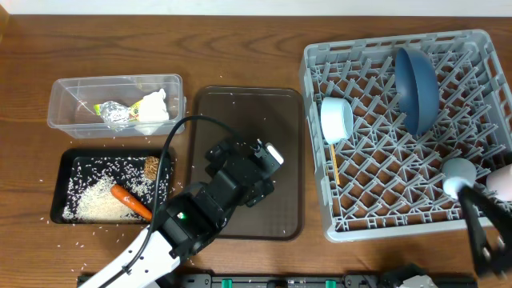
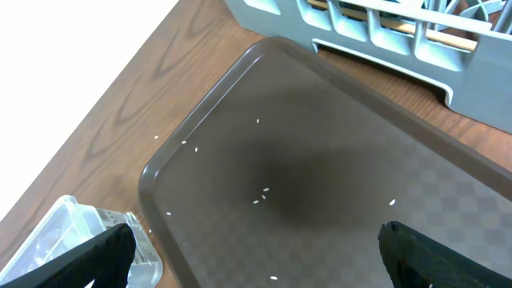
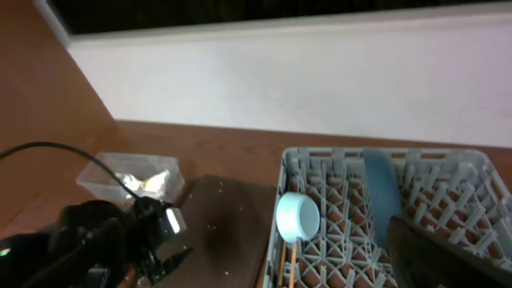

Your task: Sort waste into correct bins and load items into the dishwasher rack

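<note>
The grey dishwasher rack [image 1: 316,96] holds the blue plate [image 1: 416,88] on edge, the white-inside bowl [image 1: 336,120], the light-blue cup [image 1: 458,174] and the pink cup [image 1: 502,184]. The clear box [image 1: 64,90] holds crumpled wrappers [image 1: 114,114] and white tissue [image 1: 152,108]. The black tray [image 1: 58,192] holds rice [image 1: 96,200], the carrot [image 1: 130,202] and a brown lump [image 1: 150,166]. My left gripper [image 2: 256,256] is open and empty above the brown serving tray [image 1: 248,112]. My right gripper [image 1: 484,228] is open and empty at the rack's front right corner.
Stray rice grains [image 2: 264,192] dot the serving tray [image 2: 320,160]. Wooden chopsticks [image 1: 334,164] lie in the rack under the bowl. A few grains are scattered on the table by the black tray. The left arm's cable loops over the serving tray's left edge.
</note>
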Controlling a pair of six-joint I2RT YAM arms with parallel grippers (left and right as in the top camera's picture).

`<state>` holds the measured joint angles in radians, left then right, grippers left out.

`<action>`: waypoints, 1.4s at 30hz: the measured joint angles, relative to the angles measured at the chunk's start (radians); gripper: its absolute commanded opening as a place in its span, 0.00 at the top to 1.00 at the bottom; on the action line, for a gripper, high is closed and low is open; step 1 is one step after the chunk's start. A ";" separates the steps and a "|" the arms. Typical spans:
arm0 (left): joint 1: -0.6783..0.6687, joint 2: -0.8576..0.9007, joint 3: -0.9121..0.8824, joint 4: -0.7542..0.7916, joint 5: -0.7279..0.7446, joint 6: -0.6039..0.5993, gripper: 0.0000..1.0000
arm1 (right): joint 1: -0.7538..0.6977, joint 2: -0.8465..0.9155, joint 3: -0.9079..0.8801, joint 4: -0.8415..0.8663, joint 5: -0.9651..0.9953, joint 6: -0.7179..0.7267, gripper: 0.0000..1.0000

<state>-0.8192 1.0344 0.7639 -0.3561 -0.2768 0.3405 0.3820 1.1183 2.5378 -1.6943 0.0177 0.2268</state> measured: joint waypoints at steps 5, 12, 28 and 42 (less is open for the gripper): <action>0.000 0.000 0.000 0.000 0.000 0.000 0.02 | 0.000 -0.056 0.000 0.000 -0.003 0.000 0.01; 0.000 0.000 0.000 0.000 0.000 0.000 0.02 | 0.000 -0.089 0.000 0.000 0.010 -0.007 0.01; 0.000 0.000 0.000 -0.001 0.000 0.000 0.02 | -0.214 -0.200 -0.725 0.480 0.117 -0.070 0.01; 0.000 0.000 0.001 -0.002 0.000 0.000 0.02 | -0.291 -0.604 -1.720 1.067 -0.138 -0.319 0.01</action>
<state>-0.8188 1.0344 0.7647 -0.3576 -0.2764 0.3405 0.0906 0.5144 0.8177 -0.6277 -0.1204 -0.0921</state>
